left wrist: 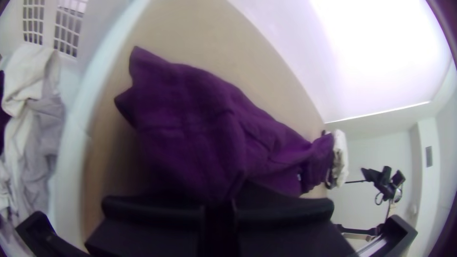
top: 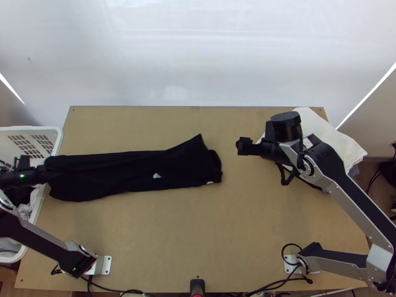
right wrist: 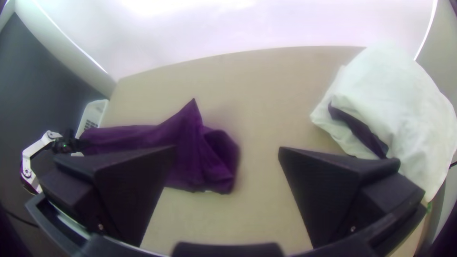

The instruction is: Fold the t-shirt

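Well, the table (top: 208, 247) is broad enough to work on, with a white laundry basket (top: 60, 143) at its left edge. The black T-shirt (top: 123, 171) lies between the basket and the table's middle, a long, narrow strip, seemingly doubled lengthwise. A pile of white cloth (right wrist: 404, 109) sits at the right.

From where I'm standing, the job looks like squaring up that strip before shortening it. I'd draw the basket-side end gently taut, without dragging the whole shirt towards the basket, and tuck in the pointed corner (top: 200, 140) that juts towards the table's far edge. The bunched free end wants smoothing too. After that I'd bring one end over the other, low and slow, gripping all the layers together; catch just the top one and the strip could twist or open out.

As for the grippers, the left one (top: 43, 172) is pinching the shirt's basket-side end, its black fingers (left wrist: 157, 212) closed together on gathered cloth. The right one (top: 241, 146) is spread wide, its fingers (right wrist: 333, 190) well separated with nothing between them; it hangs just beyond the free end, apart from the shirt. Smallest of all, a little white mark (top: 157, 175) shows on the dark fabric.
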